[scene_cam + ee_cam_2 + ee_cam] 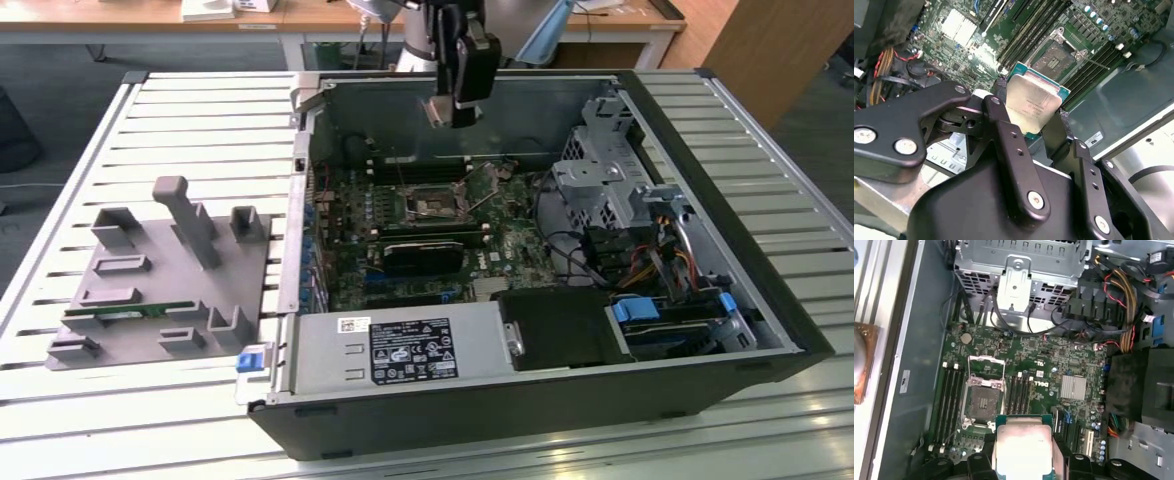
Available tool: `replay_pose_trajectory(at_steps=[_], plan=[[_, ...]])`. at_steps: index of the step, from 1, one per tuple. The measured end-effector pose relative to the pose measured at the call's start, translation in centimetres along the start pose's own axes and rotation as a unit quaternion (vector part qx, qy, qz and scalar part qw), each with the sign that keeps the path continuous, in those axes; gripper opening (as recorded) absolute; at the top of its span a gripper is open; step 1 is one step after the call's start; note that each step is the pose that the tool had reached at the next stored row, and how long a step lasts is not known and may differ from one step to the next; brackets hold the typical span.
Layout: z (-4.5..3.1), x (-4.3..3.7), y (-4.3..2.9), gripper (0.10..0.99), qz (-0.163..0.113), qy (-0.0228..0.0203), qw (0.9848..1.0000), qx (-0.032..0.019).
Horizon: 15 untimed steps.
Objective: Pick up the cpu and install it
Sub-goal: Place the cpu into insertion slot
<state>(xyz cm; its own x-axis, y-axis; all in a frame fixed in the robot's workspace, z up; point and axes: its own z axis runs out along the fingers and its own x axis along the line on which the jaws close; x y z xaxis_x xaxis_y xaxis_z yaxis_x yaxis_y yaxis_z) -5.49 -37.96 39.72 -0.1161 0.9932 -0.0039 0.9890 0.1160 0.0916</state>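
Black two-fingered gripper clamped on the silver-topped square cpu: pickup's done!
It hangs over the open black computer case, cpu held clear above the green motherboard; the empty metal-framed socket toward the board's far edge sits unfilled, so the install is not yet done.

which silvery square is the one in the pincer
The cpu, smooth-topped with a green rim, gripped in the pincer; the ribbed heatsink sits on the motherboard.

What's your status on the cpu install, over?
Pincer shut on cpu, hanging over the open case. Chip off the motherboard, not yet seated. Socket uncovered, no obstruction seen over it.
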Motion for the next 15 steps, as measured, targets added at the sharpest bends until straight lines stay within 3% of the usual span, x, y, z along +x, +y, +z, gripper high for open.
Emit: replay_pose_trajectory(at_steps=[6,11,15], plan=[[0.08,0.01,-0.05,0.533,0.033,-0.0031,0.9994,0.0001],[0.26,0.01,-0.07,0.533,0.075,-0.0069,0.9972,0.0003],[0.57,0.25,-0.07,0.533,0.077,-0.0093,0.9970,0.0004]])
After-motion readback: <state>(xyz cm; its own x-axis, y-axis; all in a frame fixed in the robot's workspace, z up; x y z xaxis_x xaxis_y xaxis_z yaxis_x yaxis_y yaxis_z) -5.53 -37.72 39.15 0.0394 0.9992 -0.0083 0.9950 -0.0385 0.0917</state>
